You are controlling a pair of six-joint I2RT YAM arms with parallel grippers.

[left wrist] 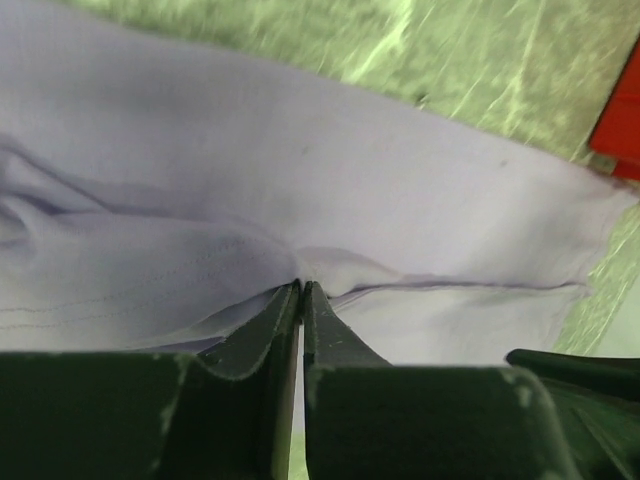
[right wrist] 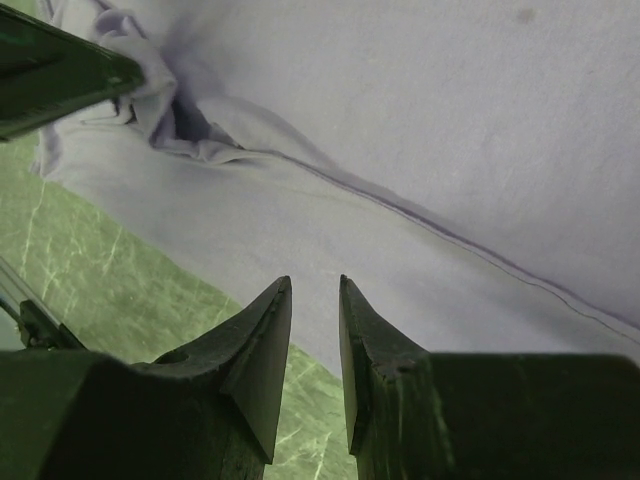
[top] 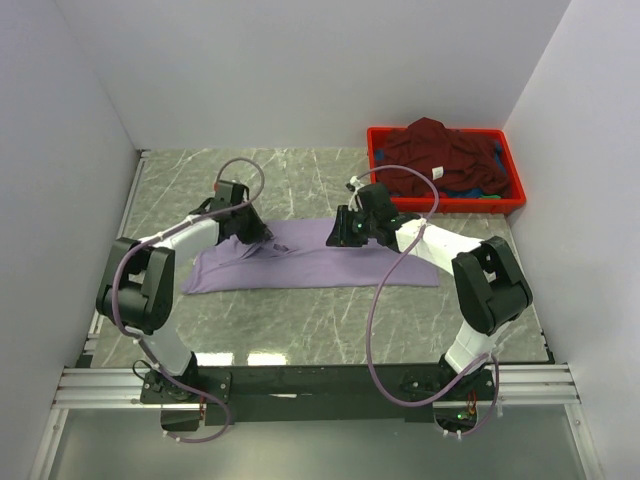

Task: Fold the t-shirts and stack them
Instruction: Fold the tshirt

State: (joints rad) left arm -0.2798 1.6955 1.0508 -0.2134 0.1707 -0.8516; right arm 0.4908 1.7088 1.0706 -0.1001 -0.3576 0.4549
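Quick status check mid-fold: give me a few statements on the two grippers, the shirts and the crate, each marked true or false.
1. The left gripper is pinched shut on the lavender t-shirt. True.
2. The right gripper grips a fold of that shirt. False: its jaws stand apart with nothing between them, above the cloth's edge.
3. The maroon t-shirt lies in the red crate. True.
4. The lavender t-shirt is folded into a compact square. False: it lies spread in a long strip on the table, bunched near the left gripper.
5. The crate sits at the near left. False: it is at the far right.
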